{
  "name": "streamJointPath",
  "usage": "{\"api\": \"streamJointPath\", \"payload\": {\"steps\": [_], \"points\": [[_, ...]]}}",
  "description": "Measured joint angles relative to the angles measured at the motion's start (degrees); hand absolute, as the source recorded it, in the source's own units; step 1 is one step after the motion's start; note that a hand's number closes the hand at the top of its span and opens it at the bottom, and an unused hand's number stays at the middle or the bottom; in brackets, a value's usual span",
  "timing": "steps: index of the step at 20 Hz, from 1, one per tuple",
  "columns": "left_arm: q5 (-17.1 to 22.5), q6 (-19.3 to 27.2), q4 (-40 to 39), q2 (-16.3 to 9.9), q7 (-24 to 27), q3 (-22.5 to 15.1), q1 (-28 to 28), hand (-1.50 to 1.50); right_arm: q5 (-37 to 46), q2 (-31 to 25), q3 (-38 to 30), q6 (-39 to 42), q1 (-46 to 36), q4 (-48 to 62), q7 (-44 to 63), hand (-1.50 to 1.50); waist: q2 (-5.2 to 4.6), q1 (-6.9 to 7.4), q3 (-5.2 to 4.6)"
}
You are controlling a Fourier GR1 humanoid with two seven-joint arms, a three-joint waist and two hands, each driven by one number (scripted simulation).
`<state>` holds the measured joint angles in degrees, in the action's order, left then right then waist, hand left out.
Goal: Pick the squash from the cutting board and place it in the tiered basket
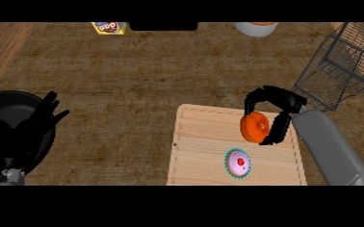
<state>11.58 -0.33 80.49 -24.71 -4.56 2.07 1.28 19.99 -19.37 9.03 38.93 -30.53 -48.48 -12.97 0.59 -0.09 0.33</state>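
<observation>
The squash (253,127), an orange rounded thing, is seen at the far right part of the cutting board (206,144), and the right hand (276,107) is curled round it, fingers over its far side and thumb down its near right side. Whether it is already lifted off the board cannot be told. The left hand (39,118) rests with relaxed fingers well to the left of the board, over a dark pan (14,101). A small pink-and-teal round item (238,163) lies on the board just nearer than the squash.

For the carry to go well, the squash is best raised straight up before any sideways travel, so the round item is not brushed. The tiered basket (334,72) stands beyond the board's far right corner; its wire rim should be cleared from above, and the squash lowered inside before the fingers are opened.
</observation>
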Motion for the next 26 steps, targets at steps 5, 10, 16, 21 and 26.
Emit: {"api": "streamJointPath", "payload": {"steps": [5, 10, 16, 21, 26], "points": [[-0.5, 0.2, -0.1, 0.8, -0.3, -0.2, -0.4, 0.00, 1.7, 1.7, -3.6, -9.2, -2.6, 0.3, 9.6, 1.50, -0.02, 0.35, 0.04], [-0.8, 0.2, 0.5, 0.5, -0.6, -0.5, -1.0, 0.00, 8.9, 2.3, -5.7, -25.6, -9.1, 0.7, 27.3, 1.50, 0.24, 1.53, -0.61], [-1.3, 0.1, 0.7, 0.5, -1.5, -1.3, -1.8, 0.00, 21.1, 3.6, -4.6, -42.4, -18.7, 0.1, 49.7, 1.50, 0.39, 2.71, -0.76], [-1.4, 0.1, 0.6, 0.4, -2.4, -1.4, -2.2, 0.00, 34.0, 5.9, -0.9, -50.6, -28.0, 0.4, 69.1, 1.50, 0.32, 2.95, -0.57], [-1.5, 0.5, 0.3, 0.7, -2.7, -1.1, -2.2, 0.00, 44.3, 9.4, 0.8, -51.3, -37.0, 2.2, 77.9, 1.50, -0.04, 2.46, -0.25]]}}
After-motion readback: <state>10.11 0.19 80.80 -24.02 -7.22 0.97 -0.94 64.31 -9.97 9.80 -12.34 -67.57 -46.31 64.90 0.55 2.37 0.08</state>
